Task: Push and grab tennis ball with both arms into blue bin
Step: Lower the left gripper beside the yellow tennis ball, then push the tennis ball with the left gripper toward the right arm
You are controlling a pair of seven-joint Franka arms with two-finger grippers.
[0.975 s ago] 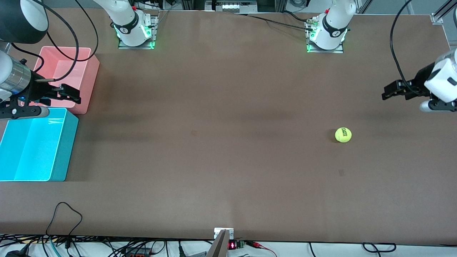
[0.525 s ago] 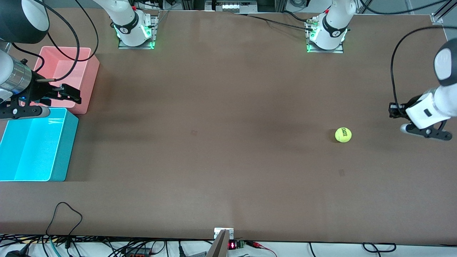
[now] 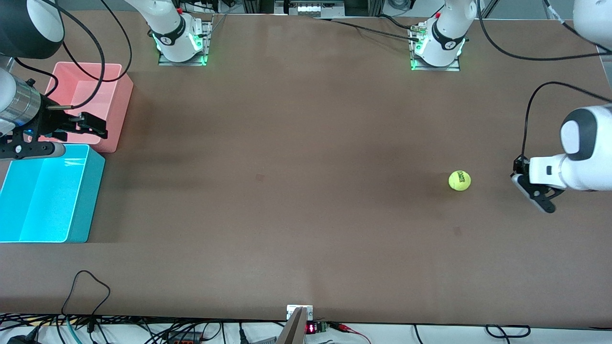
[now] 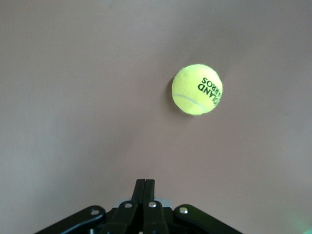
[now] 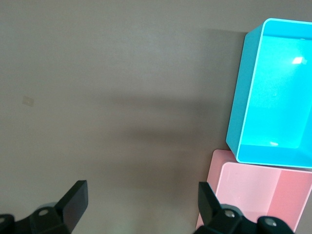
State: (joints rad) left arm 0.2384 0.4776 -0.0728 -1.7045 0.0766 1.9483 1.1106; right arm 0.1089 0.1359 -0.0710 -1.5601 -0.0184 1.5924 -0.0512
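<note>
Progress: barely begun, by the look of it. The tennis ball (image 3: 459,180) sits untouched on the bare brown table (image 3: 296,157) toward the left arm's end, logo up. The blue bin (image 3: 45,193) stands at the right arm's end, nothing visible inside it, so the ball has nearly the whole length of the table to cross. Push, pickup and drop all remain to be done.

Left gripper (image 3: 534,192): still well above the table, coming down a short way from the ball, on the side away from the bin, not touching it. In the left wrist view its fingers (image 4: 144,191) are pressed together into one blade with nothing between them, and the ball (image 4: 197,89) lies ahead of the tips and a little off their line. Placement suits a shove toward the bin.

Right gripper (image 3: 91,125): waiting over the pink tub (image 3: 117,114), which stands touching the blue bin and farther from the front camera. The right wrist view shows its fingers (image 5: 74,202) spread wide, empty, with the blue bin (image 5: 239,112) and pink tub (image 5: 253,190) beneath.
</note>
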